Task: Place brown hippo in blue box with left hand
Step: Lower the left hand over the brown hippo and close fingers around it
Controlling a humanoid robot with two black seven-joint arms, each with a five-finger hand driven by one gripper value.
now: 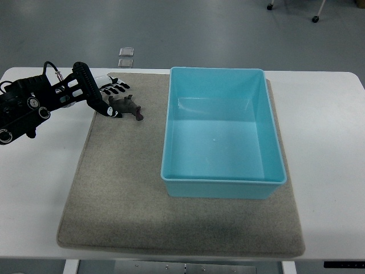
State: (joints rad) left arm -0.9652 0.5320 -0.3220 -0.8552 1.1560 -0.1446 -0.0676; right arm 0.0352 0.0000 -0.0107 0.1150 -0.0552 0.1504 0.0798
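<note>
The brown hippo (128,107) lies on the grey mat (120,188), left of the blue box (222,182). The box is open-topped and empty. My left hand (114,97) comes in from the left edge and sits at the hippo's left end. Its white and black fingers (118,88) reach out just behind the toy, and a black part of the hand touches the toy's left side. The fingers look extended, not closed around the hippo. The right arm is out of view.
The mat lies on a white table (331,142). Two small clear squares (125,56) lie on the floor beyond the table's far edge. Chair castors (315,19) show at the top right.
</note>
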